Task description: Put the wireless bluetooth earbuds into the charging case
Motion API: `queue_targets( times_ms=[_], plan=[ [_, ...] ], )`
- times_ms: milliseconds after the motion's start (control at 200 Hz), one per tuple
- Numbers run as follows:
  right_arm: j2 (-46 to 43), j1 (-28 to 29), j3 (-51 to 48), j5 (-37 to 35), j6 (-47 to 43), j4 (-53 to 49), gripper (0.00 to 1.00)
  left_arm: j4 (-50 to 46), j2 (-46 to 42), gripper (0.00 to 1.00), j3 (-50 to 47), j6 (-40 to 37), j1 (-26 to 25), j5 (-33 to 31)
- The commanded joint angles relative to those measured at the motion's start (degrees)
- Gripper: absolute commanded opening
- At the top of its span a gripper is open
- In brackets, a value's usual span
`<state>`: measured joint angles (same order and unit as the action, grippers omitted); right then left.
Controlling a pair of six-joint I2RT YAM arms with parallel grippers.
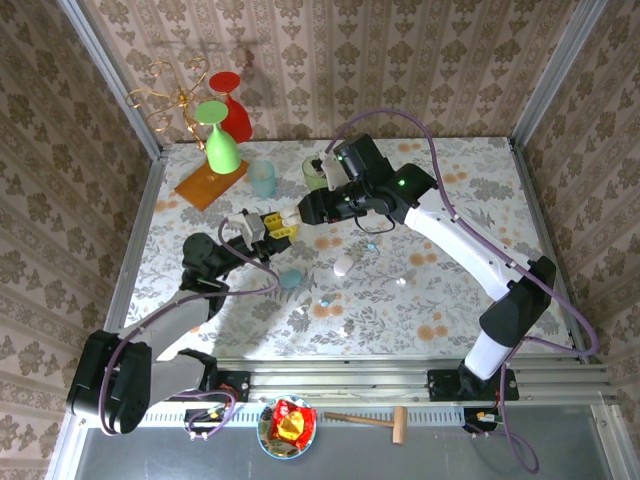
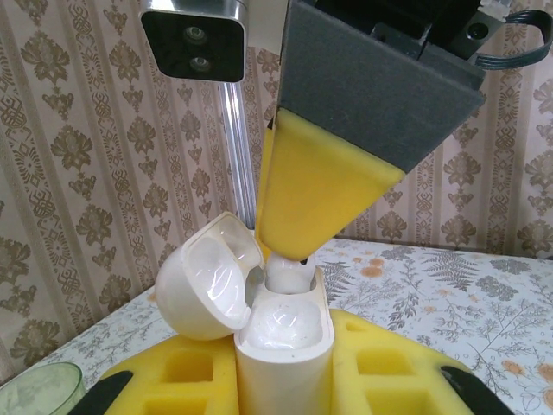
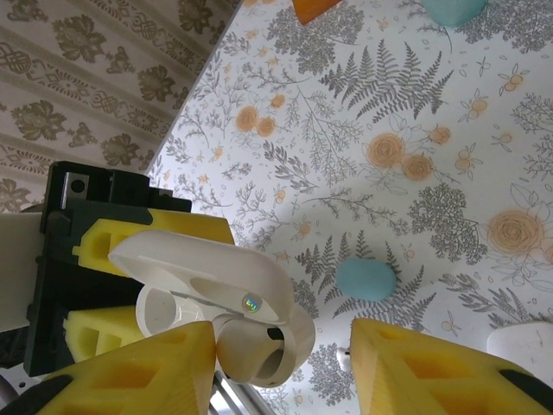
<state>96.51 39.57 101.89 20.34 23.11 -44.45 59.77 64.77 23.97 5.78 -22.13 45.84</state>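
A: Nearest the lens: left tool [image 2: 285, 385], clenched on the case [image 2: 283, 337]. Held upright, lid [image 2: 207, 278] flung back to the left.

B: And the bud?

A: Sitting in the mouth of the case: one white bud [image 2: 288, 275], not sunk to the rim by the look of it. Pinned from above by a yellow finger [image 2: 315, 194] of the right tool [image 3: 283, 337].

B: Gripping it, or just pushing?

A: Pushing, most likely. Released, going by the right wrist view: fingers well apart, nothing pinched between, one of them right against the case's open top.

B: So, the step in hand?

A: Seating a bud in its socket. Past the pick-up, short of done.

B: Calling for what next?

A: A short, straight press down along the case. No sideways shove, or else a tipped bud, or a case twisted in the left tool's grip. Then lifting clear without knocking the lid.

B: Anything left after that?

A: Probably. Second socket hidden behind the finger; filled or not, no telling. Elsewhere, on the tabletop [image 3: 346, 130]: a blue case [image 3: 367, 279], shut, and a tiny pale speck [image 1: 325, 300] near it. Perhaps another bud, too small to call.
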Motion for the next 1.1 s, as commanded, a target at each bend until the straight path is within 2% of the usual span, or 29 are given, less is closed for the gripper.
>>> queue_targets(
  times_ms=[0, 135, 310, 420, 525, 640, 820, 880, 1095],
  plan=[
    [0.86, 0.42, 0.04, 0.23, -1.05, -3.47, 0.48, 3.54, 0.74, 0.00, 1.24, 1.32, 0.07, 0.94],
    [-0.88, 0.42, -0.61, 1.00, -1.40, -2.42, 0.50, 4.00, 1.79, 0.00, 1.54, 1.69, 0.24, 0.92],
    [-8.82, -0.16, -7.12, 1.59, -1.52, 5.56, 0.60, 7.72, 4.13, 0.00, -0.19, 3.81, 2.97, 0.84],
    [-14.30, -1.41, -14.19, -3.59, 0.36, 8.85, 0.61, 10.20, 5.42, 0.00, -1.19, 5.17, 5.20, 1.35],
    [-18.00, -1.71, -21.16, -10.60, 1.75, 7.51, 0.61, 10.40, 5.23, 0.00, -1.81, 5.38, 7.27, 1.65],
    [-19.60, -1.07, -28.79, -11.11, 3.23, 6.93, 0.60, 9.85, 4.95, 0.00, -2.33, 5.37, 8.87, 1.03],
    [-17.15, 6.11, -37.71, -12.19, 1.00, 15.55, 0.57, 8.79, 5.27, 0.00, -2.83, 4.99, 11.10, -1.74],
    [-13.02, 9.21, -39.06, -13.27, -0.89, 19.25, 0.57, 8.62, 5.27, 0.00, -2.99, 5.12, 11.81, -2.75],
    [0.99, 17.54, -33.86, -18.13, -2.94, 20.98, 0.52, 5.17, 2.75, 0.00, -3.40, 3.93, 13.60, -6.25]
  ],
)
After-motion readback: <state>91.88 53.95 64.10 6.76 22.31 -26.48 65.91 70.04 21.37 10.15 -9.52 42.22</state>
